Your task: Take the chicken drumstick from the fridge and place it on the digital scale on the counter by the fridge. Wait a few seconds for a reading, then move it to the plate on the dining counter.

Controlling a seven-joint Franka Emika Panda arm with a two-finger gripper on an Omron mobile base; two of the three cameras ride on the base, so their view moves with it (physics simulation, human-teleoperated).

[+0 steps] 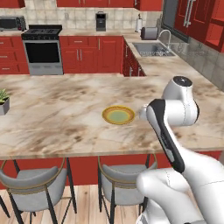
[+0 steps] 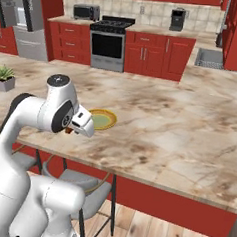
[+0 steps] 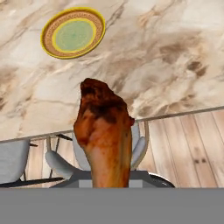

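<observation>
The yellow-gold plate [image 1: 118, 115] lay bare near the stool-side edge of the dining counter [image 1: 57, 109]. Right of it the gripper [image 2: 69, 130] hung over that edge, jaws closed on the chicken drumstick [image 3: 104, 133]. Weighing was probably finished; only setting it on the plate remained.

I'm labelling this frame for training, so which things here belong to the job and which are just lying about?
Job:
chicken drumstick, held in the shut claw
plate, bare
dining counter

Lying about:
potted plant
stools
stove
sink
coffee maker
</observation>
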